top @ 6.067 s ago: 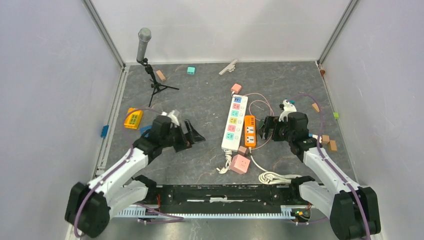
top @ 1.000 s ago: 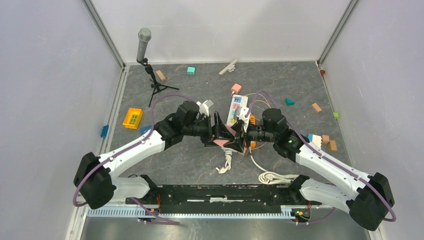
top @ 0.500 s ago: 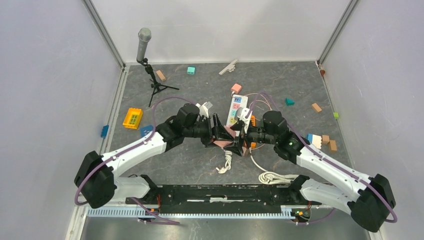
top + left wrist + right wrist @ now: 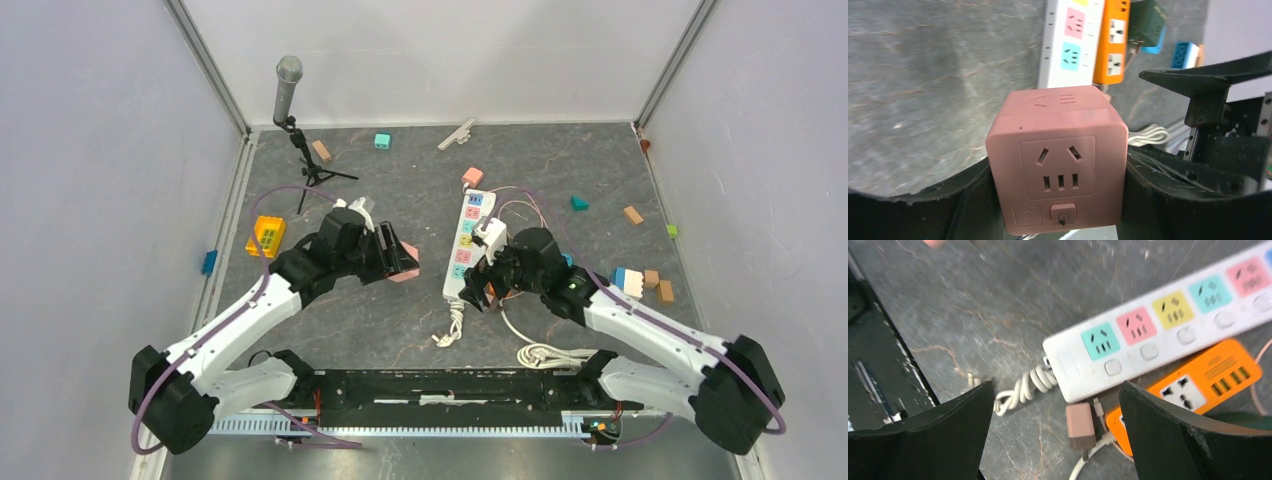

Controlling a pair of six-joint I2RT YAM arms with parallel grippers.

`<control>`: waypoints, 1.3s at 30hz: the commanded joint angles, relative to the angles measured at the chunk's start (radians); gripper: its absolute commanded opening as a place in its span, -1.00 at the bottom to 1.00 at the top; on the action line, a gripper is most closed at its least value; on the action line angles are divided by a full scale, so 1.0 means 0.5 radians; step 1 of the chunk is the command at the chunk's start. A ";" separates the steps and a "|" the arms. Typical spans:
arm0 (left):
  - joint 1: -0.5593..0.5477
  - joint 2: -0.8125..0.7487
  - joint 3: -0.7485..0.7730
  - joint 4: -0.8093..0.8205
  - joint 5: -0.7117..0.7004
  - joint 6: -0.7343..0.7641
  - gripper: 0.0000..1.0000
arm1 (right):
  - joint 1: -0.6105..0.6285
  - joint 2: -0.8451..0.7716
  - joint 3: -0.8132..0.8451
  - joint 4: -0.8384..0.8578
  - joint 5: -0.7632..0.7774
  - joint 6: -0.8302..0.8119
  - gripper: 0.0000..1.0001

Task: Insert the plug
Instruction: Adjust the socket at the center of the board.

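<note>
Two arms worked over the grey tabletop (image 4: pixel 400 320), and only one of them was carrying anything. The left gripper (image 4: pixel 396 259) was clamped on a pink cube adapter (image 4: pixel 1058 165). Its fingers pressed flat against two opposite sides, and the socket face and small power button were turned toward the wrist camera. In the overhead view the cube hung left of centre, apart from the white power strip (image 4: pixel 466 235) at mid-frame.

The right gripper (image 4: pixel 1057 386) hovered low over the near end of that strip, fingers spread wide with nothing between them. Below it in the wrist view lay a coiled white cord (image 4: pixel 1023 387) and a small pink plug (image 4: pixel 1079 426) at lower centre, just beside the strip's end. An orange power strip (image 4: pixel 1193 382) lay alongside.

By my reading the small pink plug was the piece to seat, and the cube was the socket held for it. It looked like hard moulded plastic: rigid, fairly light, and smooth enough to slide or twist in the pads under a push. The best hold would be those flat side walls, gripped square, leaving the socket face clear. The strip looked light too and would likely skate unless braced.
</note>
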 commanded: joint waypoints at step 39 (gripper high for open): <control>0.021 -0.286 0.202 -0.222 -0.244 0.431 -0.96 | 0.000 0.487 0.308 -0.280 0.015 0.000 -1.00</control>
